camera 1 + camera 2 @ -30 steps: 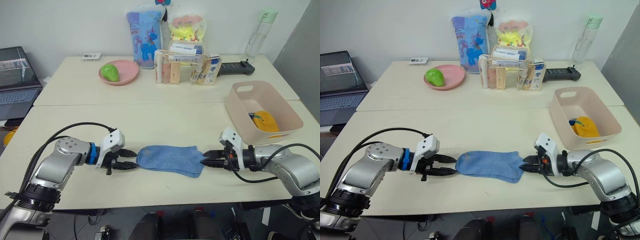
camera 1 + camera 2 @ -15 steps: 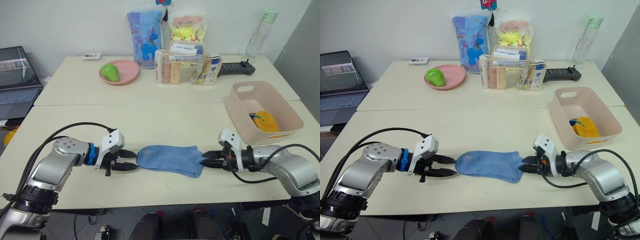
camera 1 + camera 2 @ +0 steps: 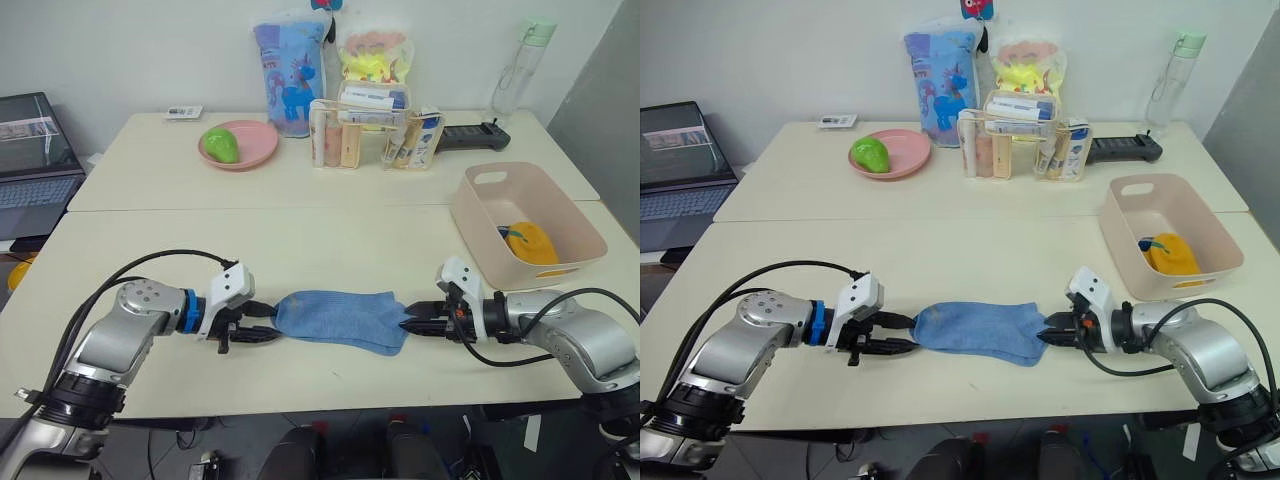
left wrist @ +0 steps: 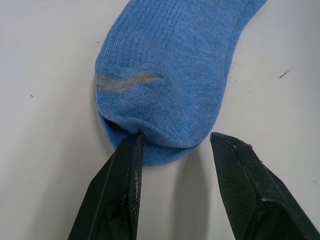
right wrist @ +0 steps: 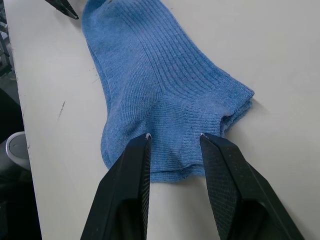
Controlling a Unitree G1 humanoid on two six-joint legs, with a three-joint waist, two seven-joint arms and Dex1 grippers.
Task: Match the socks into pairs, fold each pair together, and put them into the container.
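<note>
The light blue pair (image 3: 340,319) is seen lying flat on the bench (image 3: 300,245) near its front edge, between the 2 arms; in the right wrist view 2 layers show at one end, so it is prob. 2 socks stacked, though the lower one cannot be fully made out. The left claw (image 3: 262,325) is held apart at one end, with 1 finger tip touching the fabric edge and the other just beside it, nothing clamped. The right claw (image 3: 413,320) is set at the other end, fingers apart and astride the heel area, tips on or just above the knit; a pinch is not shown. The container (image 3: 527,222) stands well apart to the right, w/ a mustard yellow bundle (image 3: 530,241) already inside. Handling is judged as: v. light, soft ribbed knit, limp, not fragile, likely to sag and slide on the smooth bench. Both layers should be pinched together at an end edge, low to the bench, so that 1 layer is not left behind.
</note>
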